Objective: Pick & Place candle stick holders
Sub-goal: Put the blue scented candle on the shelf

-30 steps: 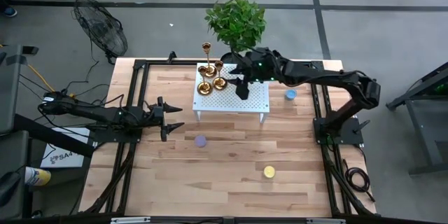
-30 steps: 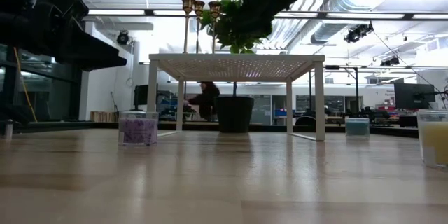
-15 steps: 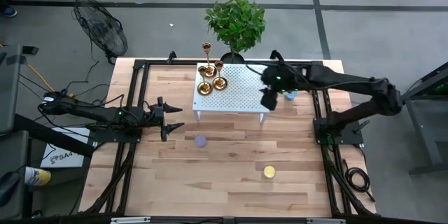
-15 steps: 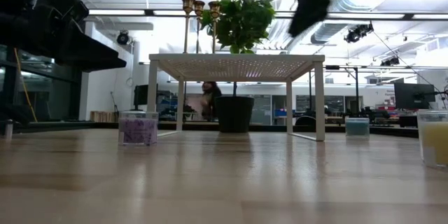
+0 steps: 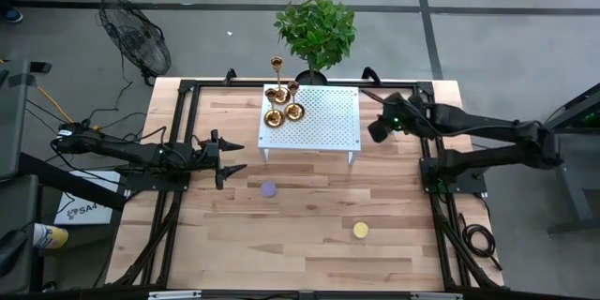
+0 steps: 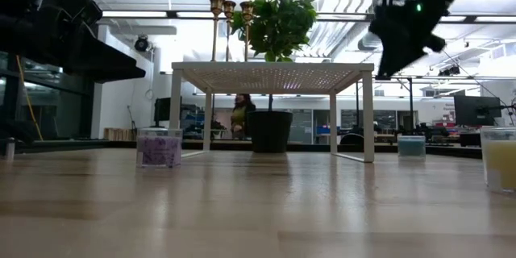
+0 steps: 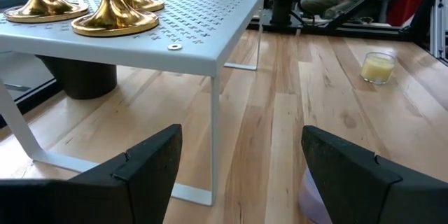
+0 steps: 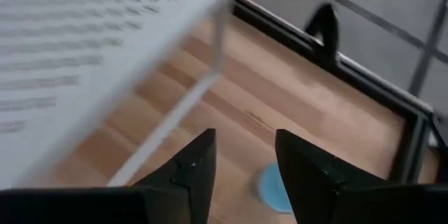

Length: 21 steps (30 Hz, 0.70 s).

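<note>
Three gold candle stick holders [image 5: 281, 103] stand on their round bases at the left end of a white perforated shelf [image 5: 323, 122]. They also show in the left wrist view [image 7: 112, 17] and in the low view [image 6: 230, 6]. My right gripper [image 5: 377, 131] hangs open and empty in the air, just off the shelf's right edge, above a blue disc [image 8: 273, 189]. It shows in its own wrist view [image 8: 245, 161]. My left gripper [image 5: 239, 157] is open and empty at the table's left, level, pointing at the shelf [image 7: 241, 175].
A purple candle [image 5: 269, 188] sits in front of the shelf and a yellow one [image 5: 360, 230] nearer the front. A potted plant [image 5: 316, 30] stands behind the shelf, and a fan [image 5: 136, 42] stands off the far left corner. A person [image 6: 239, 113] shows in the room beyond.
My right gripper has gone from over the middle of the shelf, beside the holders, toward the table's right edge, and now hangs past the shelf's right edge. It carries nothing. The three holders have stayed where they were.
</note>
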Each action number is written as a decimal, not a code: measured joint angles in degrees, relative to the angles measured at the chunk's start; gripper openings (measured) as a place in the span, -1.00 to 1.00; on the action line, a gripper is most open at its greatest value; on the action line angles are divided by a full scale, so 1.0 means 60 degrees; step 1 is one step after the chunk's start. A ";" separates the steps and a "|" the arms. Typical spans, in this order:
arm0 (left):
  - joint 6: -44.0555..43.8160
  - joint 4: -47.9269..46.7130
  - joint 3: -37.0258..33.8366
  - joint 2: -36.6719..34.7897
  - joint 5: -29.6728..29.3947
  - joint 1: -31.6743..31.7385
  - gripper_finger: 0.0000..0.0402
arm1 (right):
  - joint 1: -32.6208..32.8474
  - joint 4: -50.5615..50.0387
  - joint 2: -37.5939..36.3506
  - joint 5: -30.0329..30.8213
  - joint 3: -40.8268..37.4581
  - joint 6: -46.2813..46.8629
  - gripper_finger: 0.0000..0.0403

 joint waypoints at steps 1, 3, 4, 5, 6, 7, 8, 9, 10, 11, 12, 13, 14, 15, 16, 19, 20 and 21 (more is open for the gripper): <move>-0.0002 0.0000 0.0000 -0.0004 0.0000 -0.0002 0.45 | -0.0166 0.0114 0.0000 0.0017 -0.0232 0.0070 -0.30; -0.0001 0.0000 0.0000 -0.0004 0.0000 0.0001 0.45 | -0.0580 0.0401 0.0050 -0.0094 -0.0612 0.0062 -0.31; -0.0002 0.0000 0.0000 -0.0004 0.0000 0.0001 0.45 | -0.0833 0.0529 0.0105 -0.0285 -0.0730 0.0023 -0.31; 0.0001 0.0000 0.0000 0.0000 0.0000 0.0001 0.45 | -0.1110 0.0603 0.0164 -0.0516 -0.0808 -0.0028 -0.31; -0.0001 0.0000 0.0000 0.0000 0.0000 -0.0001 0.45 | -0.1410 0.0596 0.0234 -0.0769 -0.0857 -0.0157 -0.31; 0.0001 0.0000 0.0000 -0.0003 0.0000 0.0001 0.45 | -0.1697 0.0518 0.0298 -0.0988 -0.0864 -0.0263 -0.31; 0.0001 0.0000 0.0000 -0.0003 0.0000 -0.0002 0.45 | -0.1982 0.0471 0.0356 -0.1169 -0.0854 -0.0407 -0.31; 0.0000 0.0000 0.0000 0.0000 0.0000 0.0000 0.45 | -0.2245 0.0466 0.0401 -0.1309 -0.0831 -0.0524 -0.31; 0.0001 0.0000 0.0000 -0.0001 0.0000 -0.0001 0.45 | -0.2503 0.0485 0.0412 -0.1435 -0.0821 -0.0697 -0.31; -0.0001 0.0000 0.0000 -0.0004 0.0000 0.0001 0.45 | -0.2769 0.0505 0.0409 -0.1567 -0.0818 -0.0862 -0.31; 0.0000 0.0000 0.0000 -0.0002 0.0000 -0.0001 0.45 | -0.3029 0.0502 0.0408 -0.1692 -0.0814 -0.0974 -0.31; -0.0001 0.0000 0.0000 0.0000 0.0000 -0.0002 0.45 | -0.3280 0.0477 0.0408 -0.1854 -0.0813 -0.1019 -0.31; 0.0000 0.0000 0.0000 -0.0002 0.0000 -0.0001 0.45 | -0.3512 0.0400 0.0408 -0.2032 -0.0815 -0.1084 -0.31; -0.0001 0.0000 0.0000 -0.0004 0.0000 0.0000 0.45 | -0.3728 0.0295 0.0408 -0.2212 -0.0821 -0.1158 -0.31; 0.0001 0.0000 0.0000 -0.0003 0.0000 0.0001 0.45 | -0.3924 0.0159 0.0431 -0.2361 -0.0821 -0.1237 -0.31; 0.0001 0.0000 0.0000 0.0000 0.0000 0.0001 0.45 | -0.4365 -0.0167 0.0601 -0.2741 -0.0828 -0.1344 -0.31; -0.0002 0.0000 0.0000 -0.0004 0.0000 0.0001 0.45 | -0.4472 -0.0221 0.0679 -0.2886 -0.0828 -0.1429 -0.31; 0.0001 0.0000 0.0000 -0.0004 0.0000 0.0001 0.45 | -0.4564 -0.0239 0.0799 -0.3028 -0.0828 -0.1481 -0.31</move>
